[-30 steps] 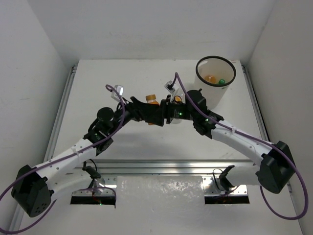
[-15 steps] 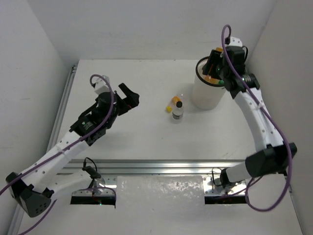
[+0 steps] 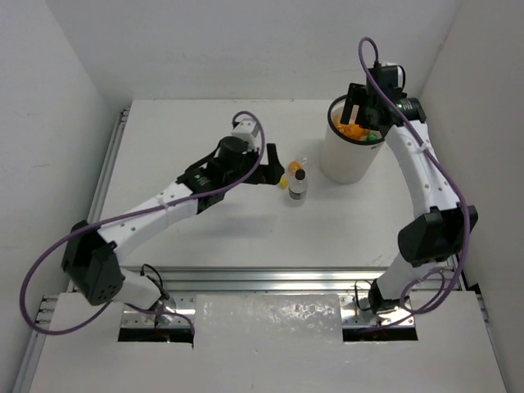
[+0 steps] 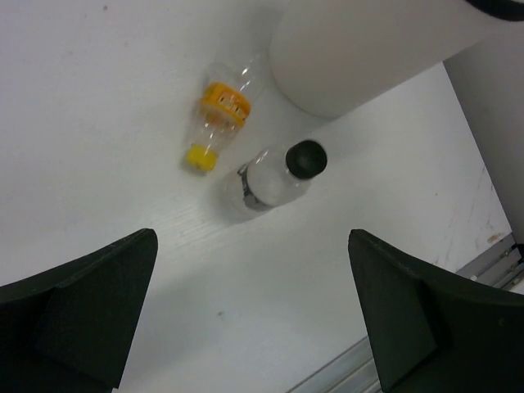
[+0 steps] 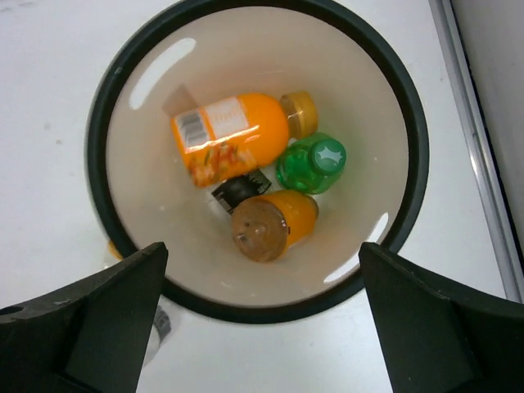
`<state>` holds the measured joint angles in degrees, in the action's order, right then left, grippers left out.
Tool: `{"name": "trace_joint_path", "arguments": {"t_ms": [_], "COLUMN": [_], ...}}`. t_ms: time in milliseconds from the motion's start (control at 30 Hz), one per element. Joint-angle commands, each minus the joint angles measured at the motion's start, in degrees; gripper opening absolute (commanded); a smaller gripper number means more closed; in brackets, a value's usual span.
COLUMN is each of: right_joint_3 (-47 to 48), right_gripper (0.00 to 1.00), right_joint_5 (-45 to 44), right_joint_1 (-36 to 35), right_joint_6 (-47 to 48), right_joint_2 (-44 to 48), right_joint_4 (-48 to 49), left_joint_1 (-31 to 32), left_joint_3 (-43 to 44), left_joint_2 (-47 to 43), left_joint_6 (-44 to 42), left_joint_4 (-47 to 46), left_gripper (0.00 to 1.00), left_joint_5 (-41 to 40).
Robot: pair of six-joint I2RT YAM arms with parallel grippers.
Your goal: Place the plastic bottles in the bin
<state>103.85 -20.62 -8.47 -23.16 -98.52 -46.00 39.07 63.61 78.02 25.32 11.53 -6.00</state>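
The bin (image 3: pixel 348 164) stands at the back right, a tall white bucket with a black rim (image 5: pixel 417 164). Inside lie two orange bottles (image 5: pixel 233 135) (image 5: pixel 274 223) and a green one (image 5: pixel 311 164). My right gripper (image 3: pixel 363 110) (image 5: pixel 263 250) hangs open above the bin's mouth, holding nothing. Left of the bin, a clear bottle with a yellow cap (image 3: pixel 288 176) (image 4: pixel 219 115) lies on the table, and a clear black-capped bottle (image 3: pixel 298 187) (image 4: pixel 274 180) stands beside it. My left gripper (image 3: pixel 277 167) (image 4: pixel 250 237) is open just left of these two, touching neither.
Aluminium rails run along the table's left side (image 3: pixel 110 164), right side (image 3: pixel 430 176) and front edge (image 3: pixel 286 278). White walls close in the back and both sides. The bin's wall (image 4: pixel 360 49) stands close behind the two bottles.
The right arm left the table's middle, swung over the bin and opened; one more orange bottle now lies inside. The left arm drew back, then came right toward the two clear bottles.
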Motion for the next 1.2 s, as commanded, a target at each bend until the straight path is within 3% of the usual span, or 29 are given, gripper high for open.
{"name": "trace_joint_path", "arguments": {"t_ms": [0,100,200,333,467,533,600,667,700,867,900,967,1000,1067,1167], "right_joint_3": [-2.8,-16.8,-22.7,-26.9,-28.4,-28.9,-30.1,-31.3,-31.8,-36.0,-39.6,-44.1,-44.9,-43.3,-42.0], "right_gripper": [0.99,0.99,0.99,0.99,0.99,0.99,0.99,0.99,0.99,0.99,0.99,0.99,0.99,0.99,0.99], "right_joint_5": [3.7,8.9,12.3,15.8,18.5,18.9,19.2,19.6,20.3,35.6,46.4,59.0,68.5,69.1,61.4], "right_joint_1": [0.0,-0.1,-0.2,-0.3,-0.3,-0.3,-0.4,-0.3,-0.3,-0.2,-0.3,-0.5,-0.8,-3.5,-7.4], "right_joint_6": [-0.8,-1.4,-1.4,-0.8,0.2,0.8,1.0,1.1,1.5,7.2,9.1,10.0,10.4,14.6,18.5], "right_joint_2": [8.2,19.5,23.6,27.8,30.1,30.7,32.0,33.2,33.5,33.6,34.9,35.9,35.9,35.3,34.8], "right_joint_4": [1.0,6.3,7.9,8.7,8.5,8.1,8.5,8.6,8.6,11.3,15.8,20.8,23.6,21.6,16.2], "left_joint_1": [2.7,4.0,4.6,6.2,6.3,6.3,6.4,6.5,7.3,8.9,8.8,8.1,6.6,5.1,4.9], "left_joint_3": [7.2,11.8,16.5,20.9,24.9,25.4,25.8,27.3,27.8,20.1,18.2,15.8,15.6,15.4,15.0], "left_joint_2": [6.3,13.3,20.1,28.0,34.0,36.3,37.6,37.9,36.7,22.6,16.8,12.4,9.6,7.7,3.6], "left_joint_6": [-5.5,-6.4,-7.7,-9.1,-8.4,-8.2,-8.0,-7.4,-7.0,1.0,1.7,1.8,1.9,2.4,2.0], "left_joint_4": [-5.0,-5.3,-5.6,-6.1,-5.6,-5.9,-6.4,-4.8,-1.6,3.6,2.5,2.2,2.3,1.9,1.3], "left_gripper": [0.99,0.99,0.97,0.95,0.83,0.57,0.37,0.06,0.00,0.00,0.00,0.00,0.00,0.00,0.00], "left_joint_5": [-0.2,-2.1,0.1,0.6,-0.5,-1.3,-0.3,0.0,-0.3,2.3,6.0,12.2,20.0,30.2,35.8]}}
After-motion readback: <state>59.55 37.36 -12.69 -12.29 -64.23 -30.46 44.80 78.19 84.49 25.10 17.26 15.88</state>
